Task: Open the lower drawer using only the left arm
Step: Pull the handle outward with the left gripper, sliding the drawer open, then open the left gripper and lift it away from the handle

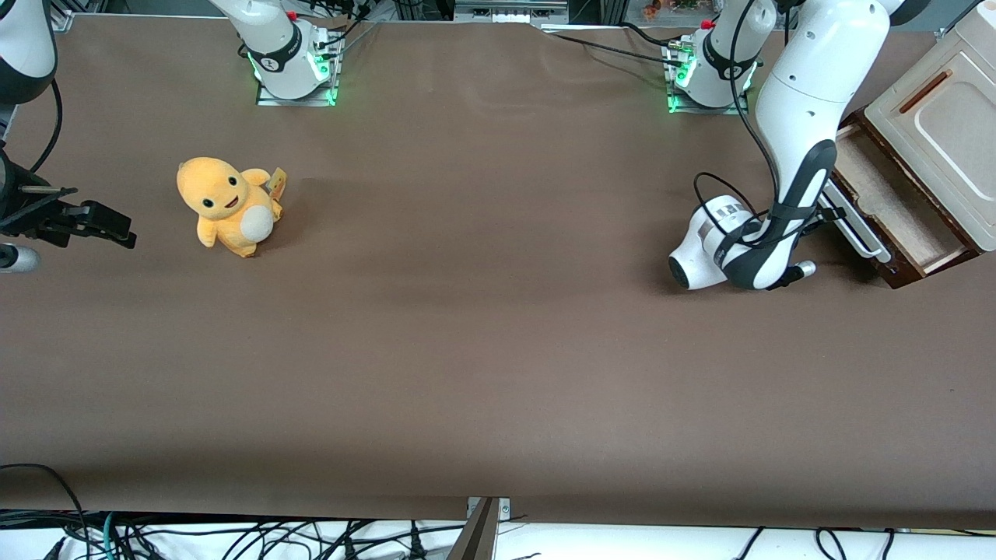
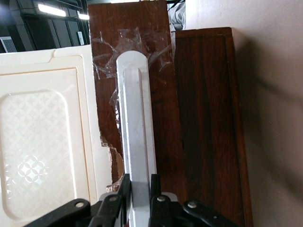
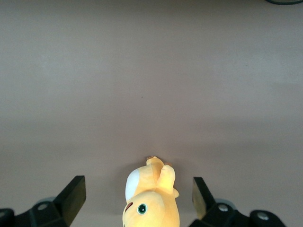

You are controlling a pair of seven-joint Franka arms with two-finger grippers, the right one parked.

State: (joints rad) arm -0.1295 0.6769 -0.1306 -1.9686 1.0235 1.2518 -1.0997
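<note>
The lower drawer (image 1: 887, 198) stands pulled partway out of the cream cabinet (image 1: 945, 117) at the working arm's end of the table, and its pale tan inside shows. A long white bar handle (image 1: 860, 233) runs along its dark brown front. The left arm (image 1: 801, 117) reaches down in front of the drawer, with its gripper (image 1: 829, 216) at the handle. In the left wrist view the gripper (image 2: 139, 182) is shut on the white handle (image 2: 135, 123). A black finger (image 2: 125, 187) presses each side of the bar, against the dark wood front (image 2: 161, 94).
A yellow plush toy (image 1: 229, 204) sits on the brown table (image 1: 498, 350) toward the parked arm's end. The cream cabinet panel (image 2: 42, 132) lies beside the drawer front. Two white arm bases (image 1: 292, 58) with green lights stand at the table's edge farthest from the front camera.
</note>
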